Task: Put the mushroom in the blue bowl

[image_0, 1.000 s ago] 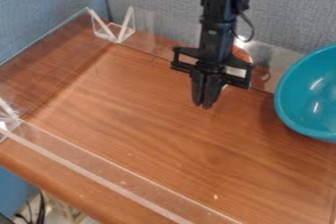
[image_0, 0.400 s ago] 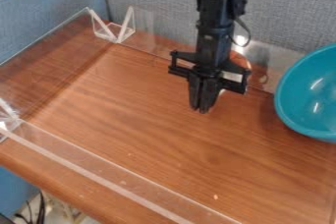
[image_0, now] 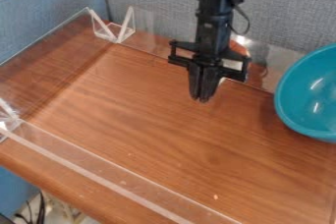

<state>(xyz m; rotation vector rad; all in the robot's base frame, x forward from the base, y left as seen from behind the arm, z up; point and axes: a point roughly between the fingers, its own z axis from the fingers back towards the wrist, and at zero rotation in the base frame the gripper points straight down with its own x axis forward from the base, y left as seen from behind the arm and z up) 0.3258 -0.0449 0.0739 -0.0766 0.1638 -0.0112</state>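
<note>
My gripper (image_0: 205, 94) hangs from the black arm over the middle of the wooden table, pointing straight down. Its dark fingers are shut together just above the wood, and nothing shows between them. Behind the arm, near the back wall, a small reddish and pale thing that looks like the mushroom (image_0: 243, 44) peeks out, mostly hidden by the arm. The blue bowl (image_0: 300, 98) sits at the right edge of the view, cut off by the frame, a short way right of the gripper. Its inside looks plain.
A low clear acrylic rim (image_0: 105, 166) runs along the front and left of the table (image_0: 118, 100), with clear stands (image_0: 116, 27) at the back left. A grey fabric wall closes the back.
</note>
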